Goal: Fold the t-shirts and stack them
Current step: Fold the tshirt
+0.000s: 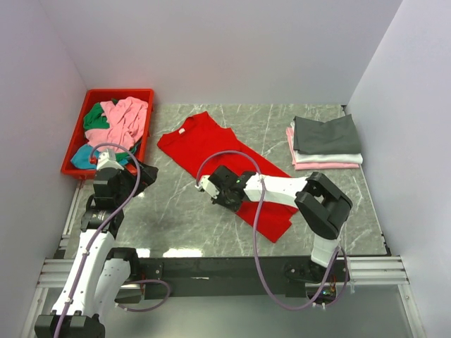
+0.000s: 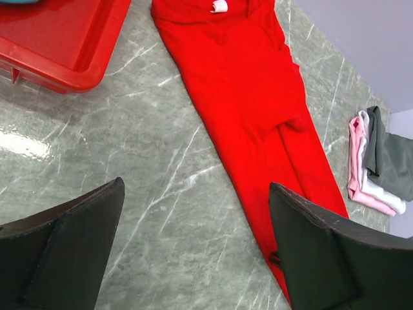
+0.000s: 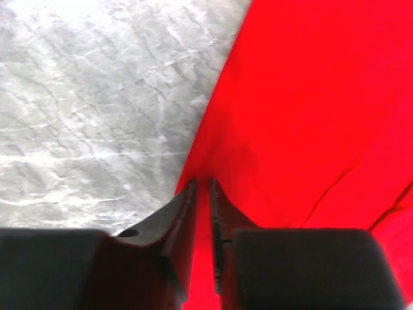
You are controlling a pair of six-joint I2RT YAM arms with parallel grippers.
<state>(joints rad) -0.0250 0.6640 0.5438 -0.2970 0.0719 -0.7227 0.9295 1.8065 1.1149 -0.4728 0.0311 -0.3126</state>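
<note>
- On the grey marble table [image 1: 176, 218], the red t-shirt [image 1: 211, 151] lay as a long narrow strip, slanting from near the red plastic bin [image 1: 74, 141] toward the right arm.
- The right gripper [image 3: 201, 184] sat at the strip's left edge, its fingers nearly together and pinching the red cloth.
- The left gripper [image 2: 197, 184] hung above bare marble beside the bin, fingers spread wide and holding nothing.
- Inside the bin lay loose tees: a pink one [image 1: 127, 116], a green one [image 1: 95, 120] and a teal one [image 1: 81, 156].
- At the far right corner stood a folded stack, with a dark grey t-shirt [image 1: 328, 134] on top, a white t-shirt [image 1: 331, 159] below it and a pink t-shirt [image 1: 324, 166] at the bottom.
</note>
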